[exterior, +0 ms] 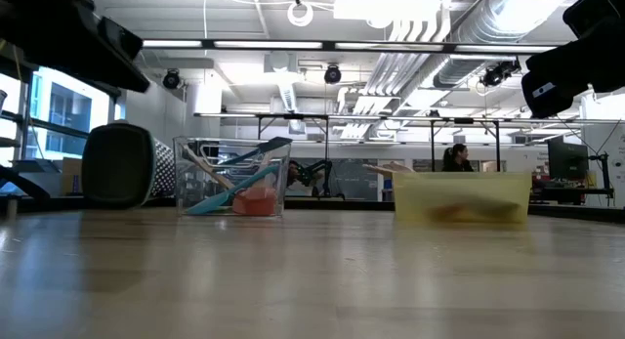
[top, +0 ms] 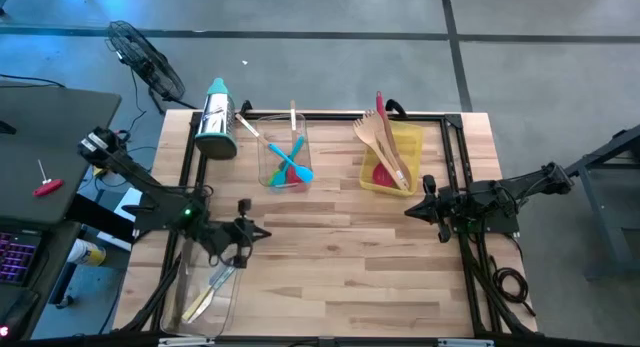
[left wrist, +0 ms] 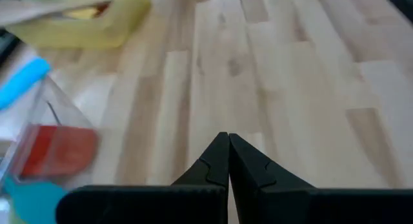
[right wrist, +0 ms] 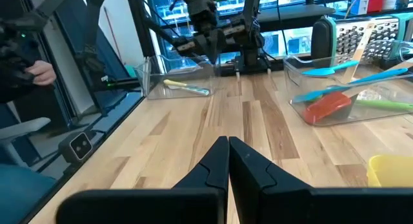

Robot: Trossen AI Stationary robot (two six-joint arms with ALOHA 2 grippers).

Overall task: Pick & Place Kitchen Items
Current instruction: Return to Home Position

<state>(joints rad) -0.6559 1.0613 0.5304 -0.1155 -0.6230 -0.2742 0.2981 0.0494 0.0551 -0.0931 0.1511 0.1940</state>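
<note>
Nothing was left loose on the desk (top: 340, 267) here, every utensil in sight sat binned! The blue spatulas (top: 298, 150) and a red spatula (top: 291, 175) stood crossed in the far clear bin (top: 262, 172). The wooden spoons (top: 386, 142) leaned out of the yellow bin (top: 412, 137) just to its right. A slim pale utensil (right wrist: 187, 87), a knife by the look of it, lay in the near clear bin (right wrist: 145, 75) at the desk's front left corner. The left claw (left wrist: 227, 139) hung empty, fingers pressed tip to tip, low over bare planks at the left side, right above that near bin's far end. The right claw (right wrist: 228, 141) mirrored it across the desk, also pressed together and holding nothing, pointing inward from the right edge. The box grater (top: 215, 122) stood at the back left, apart from both arms. With sorting apparently complete, this looked like the homing move, and doing it cleanly would mean keeping both claws pinched closed. The left arm would want to lift before folding, so that elbow and wrist cleared the near bin's rim beneath it. The right arm had open desk below it and its retreat looked easy, the yellow bin standing close by, just beyond the claw's fingertips.
</note>
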